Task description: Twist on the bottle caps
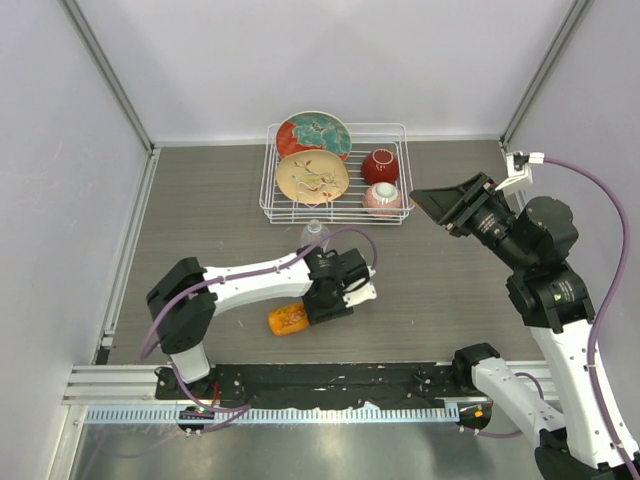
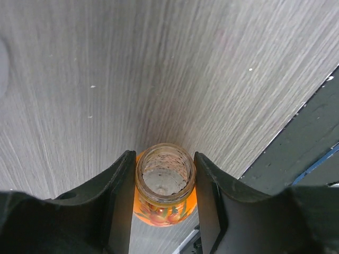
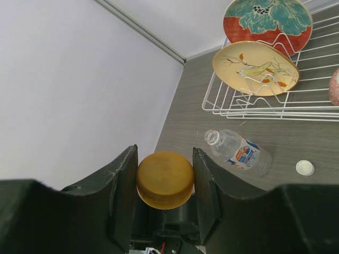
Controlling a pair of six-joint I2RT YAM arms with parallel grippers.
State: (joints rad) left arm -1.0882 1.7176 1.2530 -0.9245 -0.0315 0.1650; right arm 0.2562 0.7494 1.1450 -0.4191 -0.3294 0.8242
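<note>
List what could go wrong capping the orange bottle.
1. The left gripper flanks the orange bottle right at its open mouth, so the cap may hit the gripper.
2. The right gripper pinches the orange cap by its sides, far from the bottle; a tilted approach could cross-thread it.
3. The clear bottle stands upright nearby and could tip over if nudged.
</note>
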